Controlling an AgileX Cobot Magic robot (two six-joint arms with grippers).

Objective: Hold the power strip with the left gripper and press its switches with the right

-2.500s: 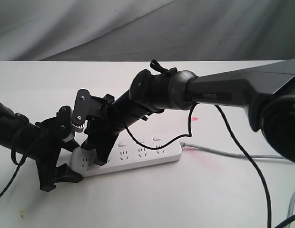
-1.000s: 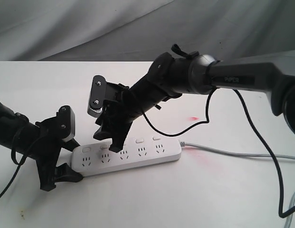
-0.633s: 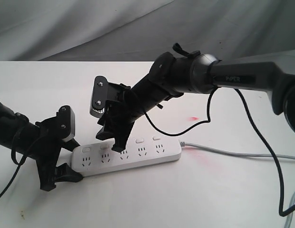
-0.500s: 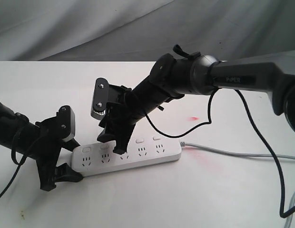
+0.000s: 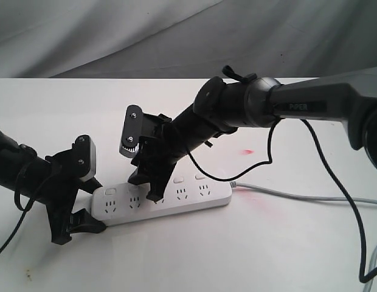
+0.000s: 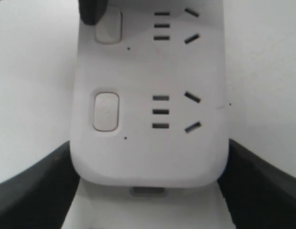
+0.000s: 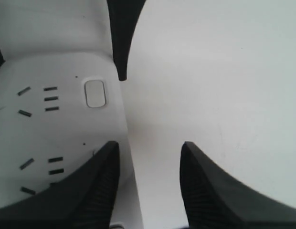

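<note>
A long white power strip (image 5: 176, 204) lies flat on a white table (image 5: 267, 255). Its rounded end sits between the jaws of the left gripper (image 6: 148, 188), which press on its two long edges, pinching it across the width. Its switches (image 6: 106, 111) run in a row beside the sockets. The right gripper (image 7: 149, 148) has its jaws spread: one finger reaches over the strip, tip at the second switch from the clamped end, while the other hangs over bare table just beside the strip. A grey cord (image 5: 286, 194) trails from the far end, well apart from both jaws. The strip looks light, stiff and smooth, likely to skid under a push, so clamping its end seems sensible.
</note>
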